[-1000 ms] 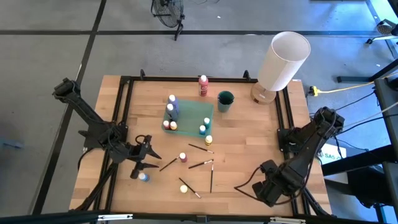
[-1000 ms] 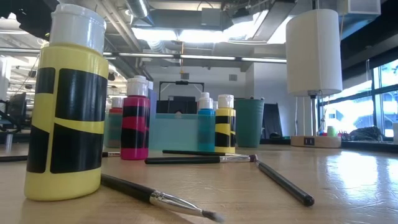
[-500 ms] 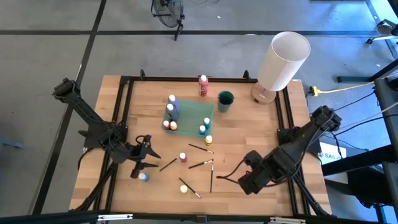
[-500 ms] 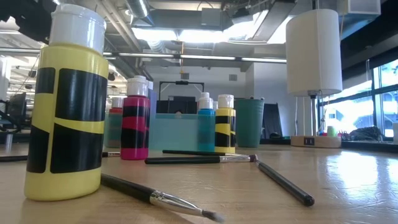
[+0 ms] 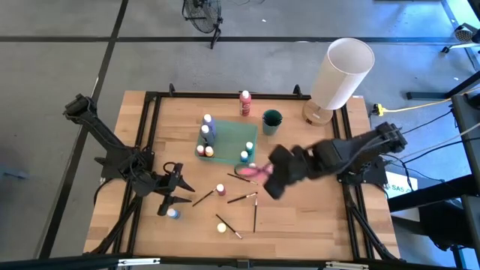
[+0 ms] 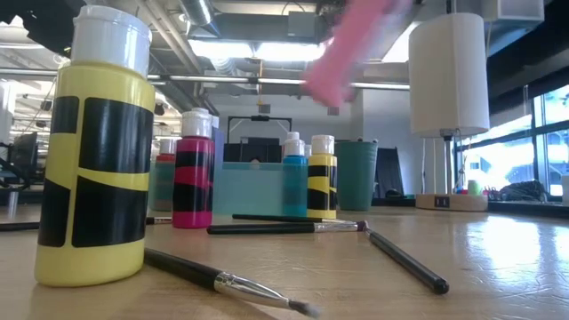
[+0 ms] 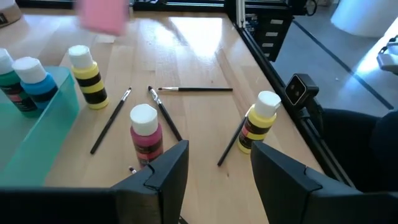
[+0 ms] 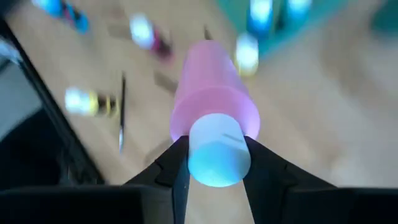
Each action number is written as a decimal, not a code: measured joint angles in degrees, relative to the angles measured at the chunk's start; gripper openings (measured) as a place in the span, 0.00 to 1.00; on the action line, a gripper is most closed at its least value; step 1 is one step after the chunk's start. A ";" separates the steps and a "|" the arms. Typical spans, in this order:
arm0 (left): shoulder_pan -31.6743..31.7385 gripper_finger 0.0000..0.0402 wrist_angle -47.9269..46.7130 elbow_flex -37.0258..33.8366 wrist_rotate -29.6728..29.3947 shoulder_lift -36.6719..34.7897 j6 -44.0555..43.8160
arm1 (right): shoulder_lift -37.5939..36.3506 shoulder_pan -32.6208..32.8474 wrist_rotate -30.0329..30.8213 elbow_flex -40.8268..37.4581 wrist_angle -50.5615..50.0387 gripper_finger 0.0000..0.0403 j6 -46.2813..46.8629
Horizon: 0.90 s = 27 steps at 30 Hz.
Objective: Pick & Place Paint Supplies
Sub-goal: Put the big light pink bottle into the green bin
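Note:
My right gripper (image 5: 268, 174) hangs over the middle of the table, near the teal tray (image 5: 229, 129), shut on a pink bottle (image 8: 211, 93) with a white cap. The bottle also shows as a pink blur in the air (image 6: 347, 49). My left gripper (image 5: 171, 196) stands open at the near left with nothing between its fingers (image 7: 171, 171). A blue bottle (image 5: 173, 214) stands just nearer than it. A red-pink bottle (image 7: 145, 134), a yellow bottle (image 7: 261, 121) and several dark brushes (image 5: 244, 198) rest on the wood. More bottles stand in the tray. My right gripper pinches the pink bottle at its white-capped end (image 8: 217, 155) between the two fingers (image 8: 177, 158). The bottle's body runs on past the fingertips, away from the wrist. It slants down toward the table and is lifted clear of it.
A tall red bottle (image 5: 245, 103) and a teal cup (image 5: 271, 121) stand behind the tray. The big white cylinder (image 5: 341, 73) rises at the far right corner. A black frame (image 5: 150, 135) borders the wooden top. Bare wood lies at the near right.
My right gripper has swung from the near right corner toward the table's middle and the tray. It has risen and rolled as it went. The pink bottle has come with it and now shows high in the low view.

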 joint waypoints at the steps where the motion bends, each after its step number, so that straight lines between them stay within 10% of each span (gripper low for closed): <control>1: 0.00 0.42 -0.02 0.00 0.00 -0.01 -0.01 | 0.00 -1.66 0.41 0.23 1.98 0.30 -2.85; 9: 0.00 0.42 -0.02 0.00 -0.14 0.00 2.08 | -0.09 -13.01 -5.02 2.65 17.03 0.30 -21.30; 27: 0.00 0.42 -0.46 0.00 -0.81 0.00 2.50 | 5.58 -24.77 -8.64 5.76 7.27 0.30 -33.71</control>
